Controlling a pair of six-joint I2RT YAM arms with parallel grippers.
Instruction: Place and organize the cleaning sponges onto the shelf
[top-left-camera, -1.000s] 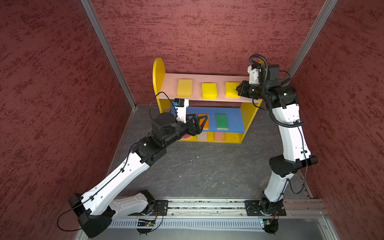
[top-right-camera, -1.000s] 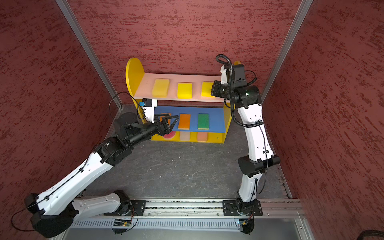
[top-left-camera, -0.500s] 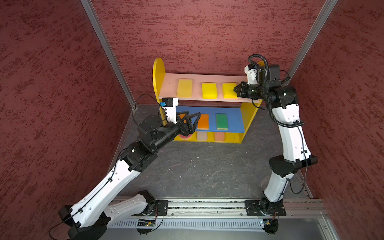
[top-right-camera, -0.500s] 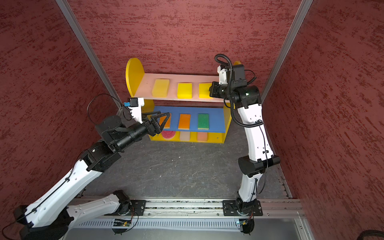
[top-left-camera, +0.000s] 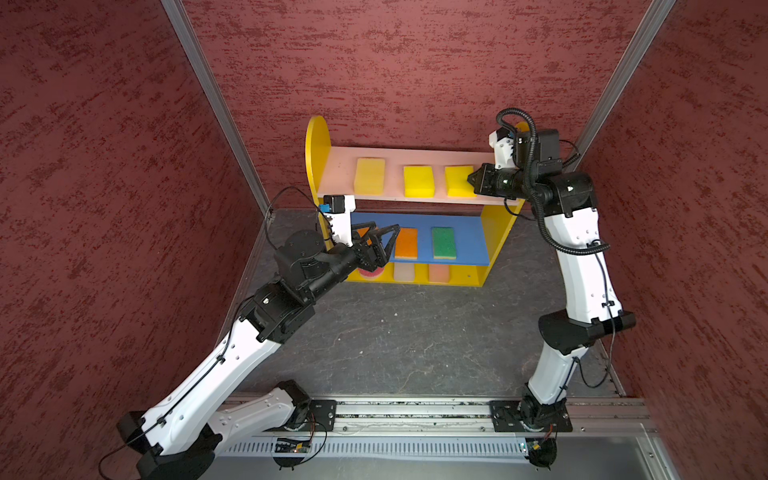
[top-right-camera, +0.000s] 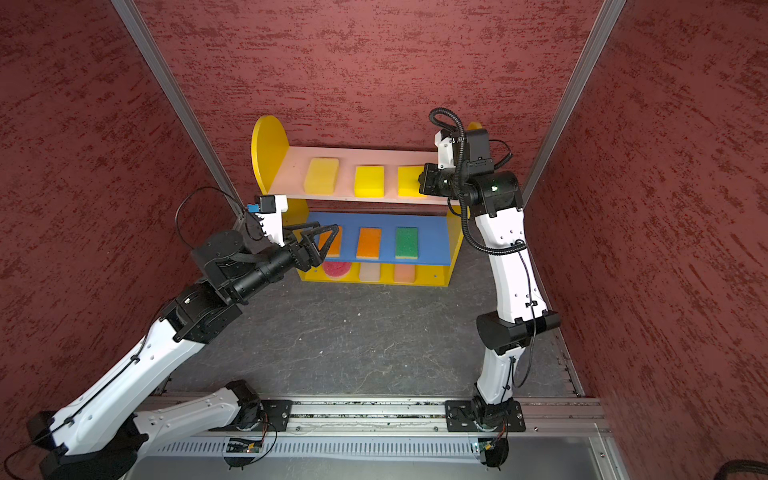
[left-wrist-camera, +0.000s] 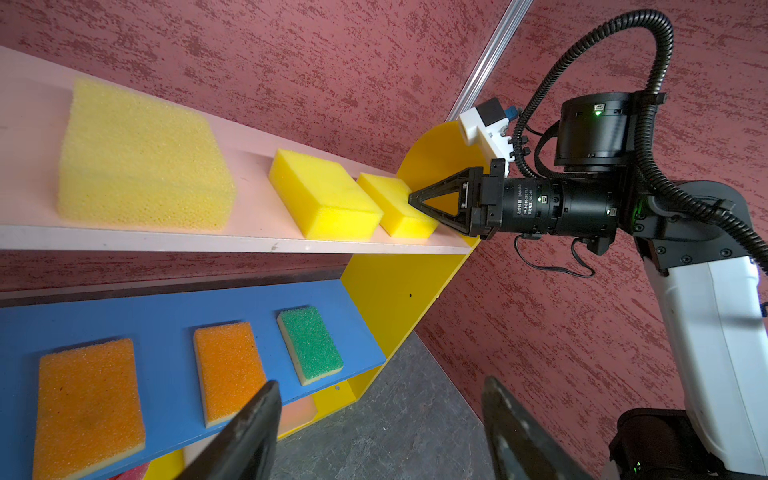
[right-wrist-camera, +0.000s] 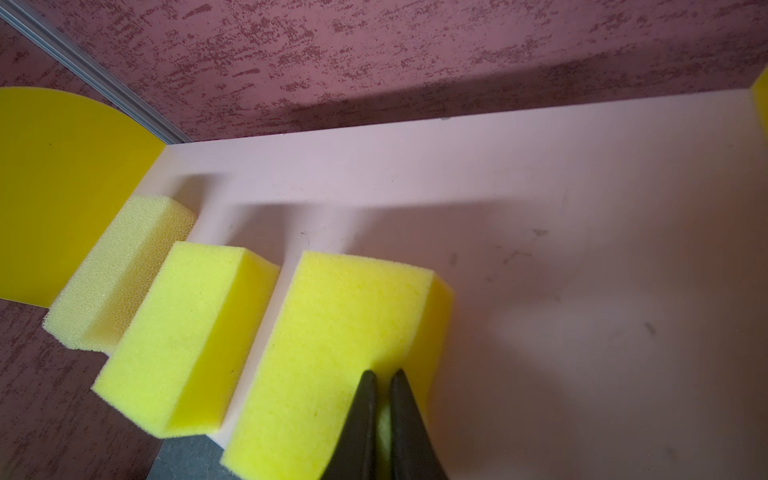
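Observation:
The shelf (top-left-camera: 316, 141) stands against the back wall. Its pink board carries three yellow cleaning sponges (top-left-camera: 369, 175) (top-left-camera: 418, 181) (top-left-camera: 458, 180). My right gripper (right-wrist-camera: 384, 374) is shut against the right side of the rightmost yellow sponge (right-wrist-camera: 332, 332), which rests on the board. On the blue board lie two orange sponges (top-right-camera: 368, 243) (top-right-camera: 334, 245) and a green-topped one (top-left-camera: 443, 243). The base holds a round red-pink sponge (top-right-camera: 336, 268), an off-white one (top-right-camera: 369, 272) and a peach one (top-right-camera: 404, 273). My left gripper (top-left-camera: 386, 227) hangs open and empty before the blue board's left end.
Red textured walls close in on three sides, with metal corner posts (top-left-camera: 216, 108) (top-left-camera: 615, 79). The grey floor (top-left-camera: 415, 332) lies in front of the shelf. The arms' rail (top-left-camera: 415, 415) runs along the near edge.
My left arm has drawn back a little to the left, and its open gripper is slightly higher. The right gripper nudged its yellow sponge a touch leftward.

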